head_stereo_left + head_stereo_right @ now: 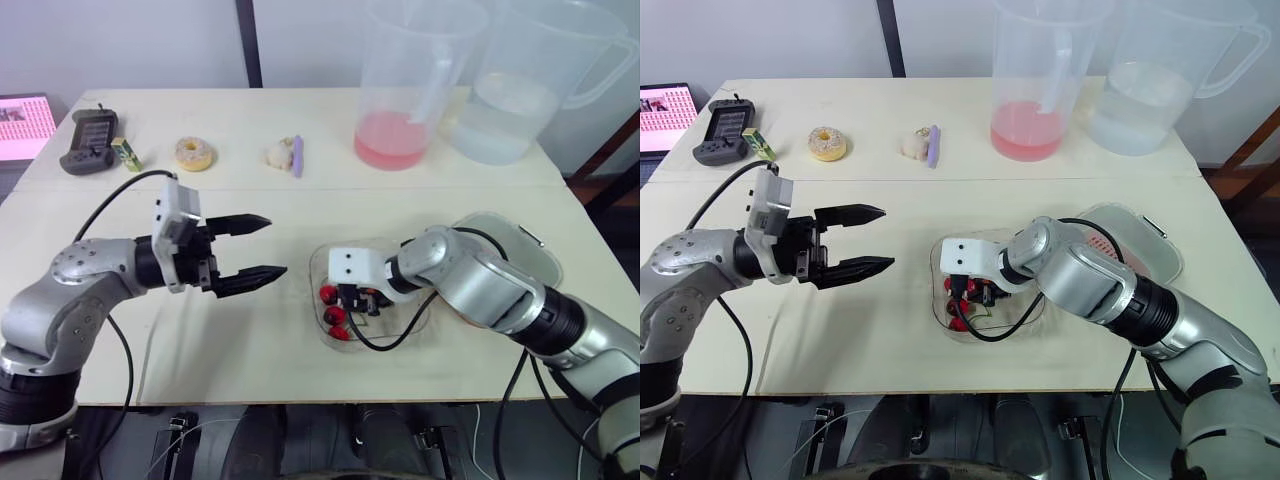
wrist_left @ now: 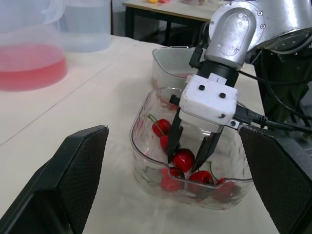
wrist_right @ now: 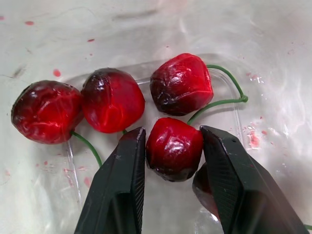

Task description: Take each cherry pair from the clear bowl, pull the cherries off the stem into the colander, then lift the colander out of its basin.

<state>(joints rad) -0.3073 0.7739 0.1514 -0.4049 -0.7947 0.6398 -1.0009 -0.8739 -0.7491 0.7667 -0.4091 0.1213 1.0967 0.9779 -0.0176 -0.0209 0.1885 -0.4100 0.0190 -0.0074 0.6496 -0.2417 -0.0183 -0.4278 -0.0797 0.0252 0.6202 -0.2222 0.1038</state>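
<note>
The fingers of your right gripper [image 2: 182, 165], pointing down, straddle one cherry [image 3: 174, 148] in the clear bowl [image 2: 139, 141] on the pale counter [image 1: 300, 190], while your left gripper [image 1: 276, 245] hangs at the bowl's 9 o'clock, fingers spread and aimed toward 3 o'clock.

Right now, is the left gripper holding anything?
No, the left gripper is open and empty above the table, apart from the clear bowl.

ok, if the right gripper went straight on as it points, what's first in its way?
Likely the red cherry dead ahead of the right gripper, then the floor of the clear bowl just beyond.
</note>
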